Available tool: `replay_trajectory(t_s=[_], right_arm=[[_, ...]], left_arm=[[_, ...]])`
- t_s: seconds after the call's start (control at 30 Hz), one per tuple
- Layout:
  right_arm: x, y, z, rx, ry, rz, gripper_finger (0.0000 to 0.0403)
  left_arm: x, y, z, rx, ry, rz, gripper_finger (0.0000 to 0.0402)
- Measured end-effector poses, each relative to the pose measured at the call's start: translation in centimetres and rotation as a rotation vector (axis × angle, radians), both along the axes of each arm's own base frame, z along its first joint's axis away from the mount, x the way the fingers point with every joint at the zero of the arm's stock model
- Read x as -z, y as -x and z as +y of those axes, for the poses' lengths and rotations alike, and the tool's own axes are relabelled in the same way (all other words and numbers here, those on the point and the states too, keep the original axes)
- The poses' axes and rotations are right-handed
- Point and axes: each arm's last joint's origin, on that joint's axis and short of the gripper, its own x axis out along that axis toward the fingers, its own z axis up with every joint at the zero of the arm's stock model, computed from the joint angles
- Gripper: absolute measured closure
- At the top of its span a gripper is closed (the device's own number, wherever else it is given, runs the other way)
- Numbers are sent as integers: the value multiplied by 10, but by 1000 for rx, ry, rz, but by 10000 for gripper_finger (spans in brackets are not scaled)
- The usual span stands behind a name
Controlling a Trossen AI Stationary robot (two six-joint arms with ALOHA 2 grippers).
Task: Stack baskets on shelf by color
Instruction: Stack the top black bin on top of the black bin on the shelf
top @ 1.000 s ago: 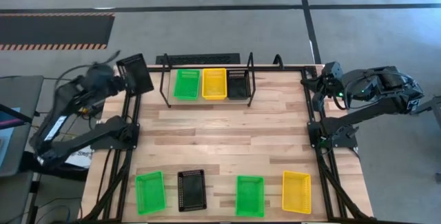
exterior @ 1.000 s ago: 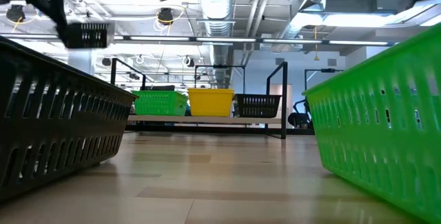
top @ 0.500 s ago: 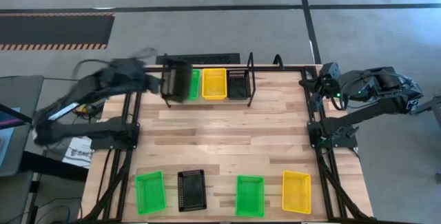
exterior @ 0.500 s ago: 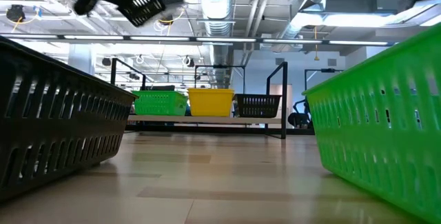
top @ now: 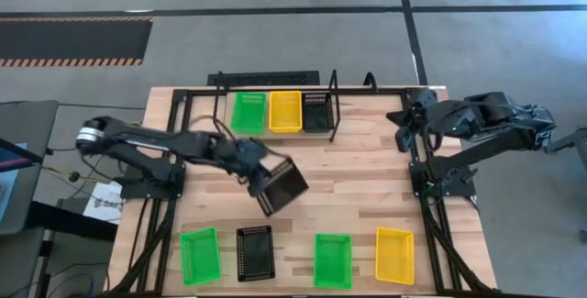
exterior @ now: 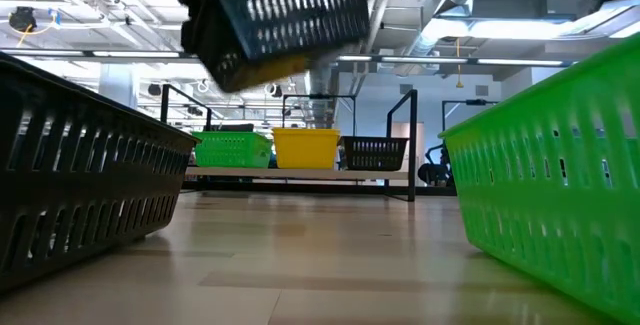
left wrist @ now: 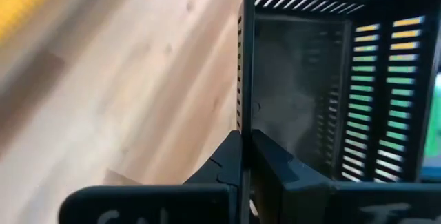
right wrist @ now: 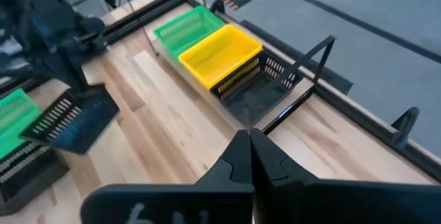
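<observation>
over the middle of the wooden table [top: 367, 165], the left gripper [top: 260, 175] is clenched on the wall of a black basket [top: 281, 186], holding it tilted in the air above the boards; the left wrist view shows the two dark fingers [left wrist: 265, 165] pinched together on the thin rim. the left arm reaches in from the table's left side. at the far edge stands the shelf [top: 275, 135] with its black wire frame, carrying three baskets in a row, touching: a green basket [top: 249, 111], a yellow basket [top: 285, 110] in the middle and a second black basket [top: 316, 111]. along the near edge lie four more, apart from each other: another green basket [top: 199, 255], a third black basket [top: 255, 253], a third green basket [top: 333, 260] and a second yellow basket [top: 394, 255]. the right gripper [top: 404, 133] hangs above the table's far right corner, its fingers closed on nothing.
</observation>
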Motion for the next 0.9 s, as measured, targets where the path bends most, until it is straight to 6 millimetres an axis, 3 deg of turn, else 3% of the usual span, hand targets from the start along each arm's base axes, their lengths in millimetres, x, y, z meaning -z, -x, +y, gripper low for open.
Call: replay_trajectory(t_s=[0.23,0.47,0.6,0.9], right_arm=[[8,-21,4,-25,-13,69,401],[15,-35,8,-80,-49,126,401],[17,-40,10,-95,-62,143,401],[16,-39,10,-116,-53,149,401]], left_arm=[[55,-36,-23,5,24,136,401],[93,-65,-24,20,-10,248,401],[92,-83,-18,25,-35,257,401],[55,-105,2,-9,-142,191,401]])
